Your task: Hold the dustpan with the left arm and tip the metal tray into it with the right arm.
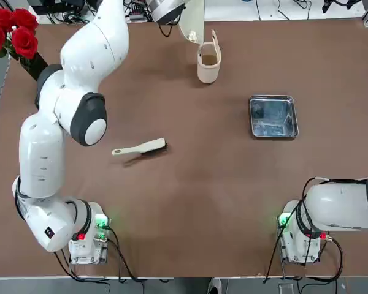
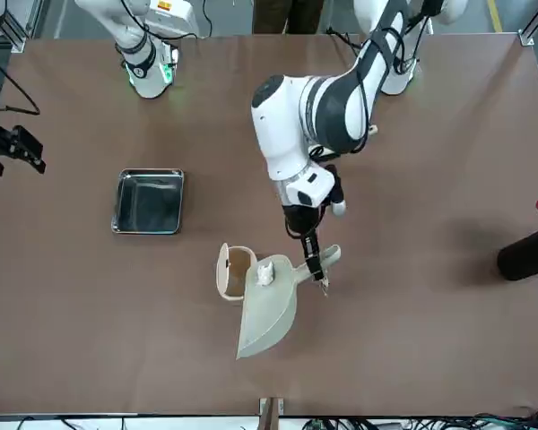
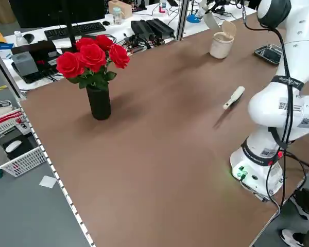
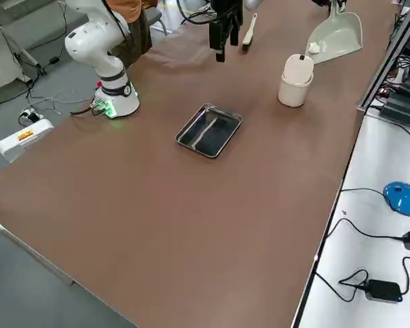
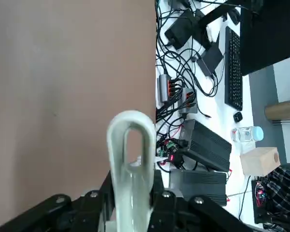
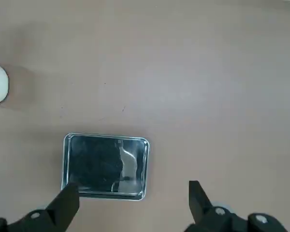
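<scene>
Right now your left claw (image 2: 316, 267) is clamped on the looped handle of the dustpan (image 2: 269, 309), and the left arm (image 1: 80, 92) reaches far across the table (image 1: 190, 202) to hold it up off the surface near the far edge. In the front view you see the cream pan tilted, its wide mouth pointing toward the camera side and its handle end up at the claw. Just beside it, close enough to overlap in that view, stands the cream upright bin (image 2: 233, 270) with its lid flap; you cannot tell from these views whether the two touch. Your metal tray (image 1: 273, 116) lies flat on the table on the robot's right half, well apart from the dustpan and untouched. The right claw (image 6: 133, 203) hangs above the table with its fingers (image 6: 65, 205) spread wide apart, holding nothing, the tray lying below it. A cream long-handled brush (image 1: 139, 147) rests on the table nearer the left arm's base. A black vase of red roses (image 3: 92, 72) stands at the table's left edge.
</scene>
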